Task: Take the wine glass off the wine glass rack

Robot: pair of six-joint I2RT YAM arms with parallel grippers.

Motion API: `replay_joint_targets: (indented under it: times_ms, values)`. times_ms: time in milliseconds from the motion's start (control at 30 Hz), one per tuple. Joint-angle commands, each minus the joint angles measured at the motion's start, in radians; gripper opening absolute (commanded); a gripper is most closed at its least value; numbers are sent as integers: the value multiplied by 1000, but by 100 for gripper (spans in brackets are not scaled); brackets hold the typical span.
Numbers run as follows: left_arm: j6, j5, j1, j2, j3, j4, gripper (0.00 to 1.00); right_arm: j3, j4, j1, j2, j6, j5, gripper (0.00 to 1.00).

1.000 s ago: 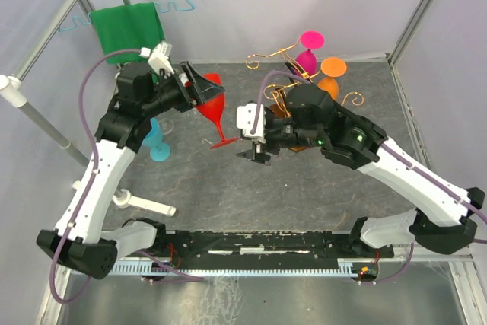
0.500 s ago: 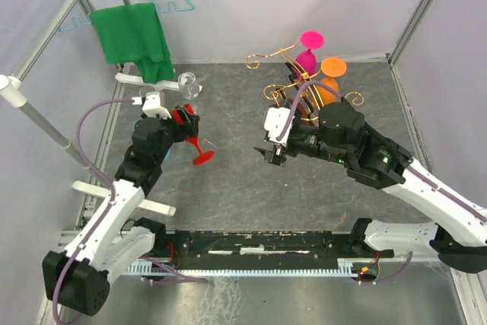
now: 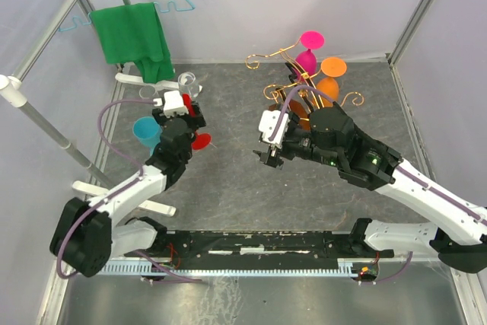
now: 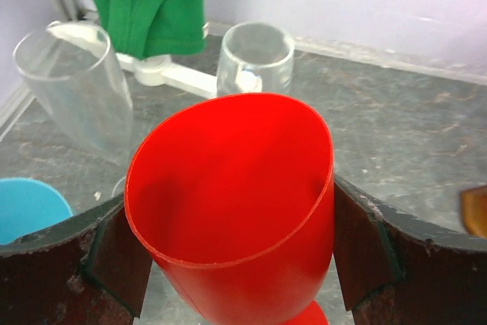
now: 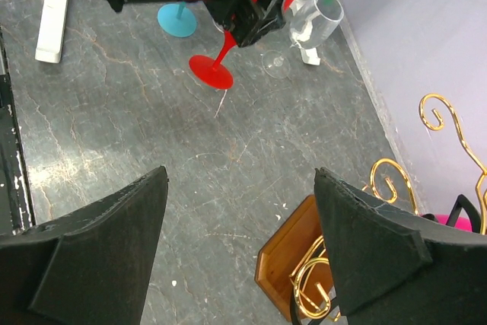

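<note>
Tabletop (image 3: 228,188) spans between spread right tool (image 3: 268,159) and left tool (image 3: 189,121) pinching red wine glass (image 4: 228,180).

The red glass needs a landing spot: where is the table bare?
Bare grey table lies in the middle, between the red wine glass and the right gripper, running back between the clear glasses and the wine glass rack. Crowded: the left, with the blue glass and clear glasses, and the far right around the rack.

Near left a red plastic wine glass (image 4: 228,211), far right a gold curly-wire rack w/ brown wood base (image 5: 293,256) w/ pink glass (image 3: 307,60) & orange glass (image 3: 327,85), green cloth (image 3: 133,36) far left, grey veined tabletop (image 3: 228,180).
</note>
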Motion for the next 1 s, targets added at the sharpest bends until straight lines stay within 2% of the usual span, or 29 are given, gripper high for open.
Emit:
replay_joint_targets:
  times_ms: [0, 167, 467, 967]
  values:
    - [94, -233, -28, 68, -36, 266, 77, -7, 40, 2, -39, 1, 28, 86]
    - [142, -338, -30, 159, -52, 393, 80, -24, 25, 1, -68, -22, 56, 87]
    - [240, -412, -30, 327, -28, 618, 83, -37, 0, 0, -86, -30, 83, 88]
    - [340, -484, -29, 569, 39, 827, 87, -70, -12, -5, -153, -20, 147, 89]
